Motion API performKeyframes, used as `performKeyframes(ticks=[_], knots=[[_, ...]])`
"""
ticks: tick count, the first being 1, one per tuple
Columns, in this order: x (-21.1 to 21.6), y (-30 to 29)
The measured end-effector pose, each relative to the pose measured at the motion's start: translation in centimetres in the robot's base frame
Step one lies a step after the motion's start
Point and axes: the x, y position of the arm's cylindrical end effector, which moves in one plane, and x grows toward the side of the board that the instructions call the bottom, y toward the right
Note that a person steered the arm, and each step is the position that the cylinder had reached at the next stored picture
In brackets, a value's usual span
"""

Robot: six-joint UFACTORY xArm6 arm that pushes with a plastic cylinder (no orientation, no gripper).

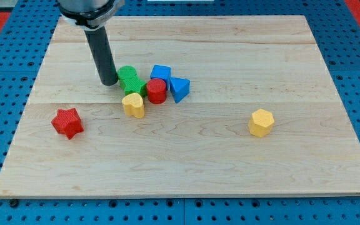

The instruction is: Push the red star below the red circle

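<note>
Light wooden board [230,162] on blue pegboard. Your red star [67,122] sits near the board's left edge, well apart from the red circle [157,90] mid-cluster. My tip [109,82] is just beside the green block [129,79]. No jaws, just a rod.

My tip [109,82] rests on the board, rod nearly upright.

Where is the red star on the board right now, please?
The red star lies alone near the wooden board's left edge in the camera view, down-left of the yellow heart and the red circle, well apart from my tip.
</note>
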Motion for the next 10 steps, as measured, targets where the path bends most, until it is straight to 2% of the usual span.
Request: performKeyframes(ticks=[1,2,3,5,6,7,8,9,10], knots=[[-0.6,1.1],[-0.8,-7.8],[4.9,-13.9],[9.8,-9.8],[10.7,0.1],[11.2,3.2],[13.5,1.8],[15.6,7.4],[11.9,9.3]])
